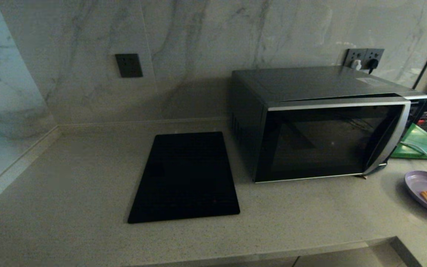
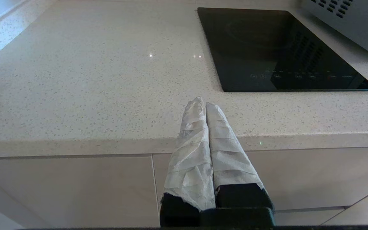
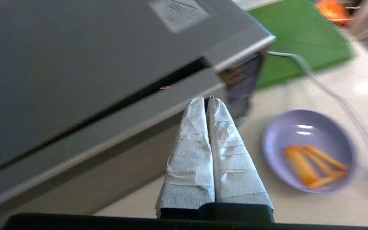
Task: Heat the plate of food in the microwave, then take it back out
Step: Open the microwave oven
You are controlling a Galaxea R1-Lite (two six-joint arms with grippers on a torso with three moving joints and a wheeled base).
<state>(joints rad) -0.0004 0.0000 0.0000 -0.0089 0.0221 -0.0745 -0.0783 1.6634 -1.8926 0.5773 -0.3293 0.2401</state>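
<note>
Right gripper (image 3: 207,99) pressed together above microwave (image 3: 75,64) door edge; plate of food (image 3: 308,150) beside; left gripper (image 2: 204,103) closed, parked.

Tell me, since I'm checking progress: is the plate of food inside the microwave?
No, the plate of food sits on the counter beside the microwave.

No text, brand or number can be read anywhere. The microwave (image 3: 75,54) carries a pale sticker (image 3: 178,13) on its top, well beyond the right gripper's (image 3: 207,99) pressed-together fingertips, but its print is too blurred to make out. The black cooktop panel (image 2: 279,48), well ahead of the left gripper's (image 2: 203,103) closed tips and off to one side, shows a row of tiny touch symbols (image 2: 299,76) along its near edge, too small to tell apart.
</note>
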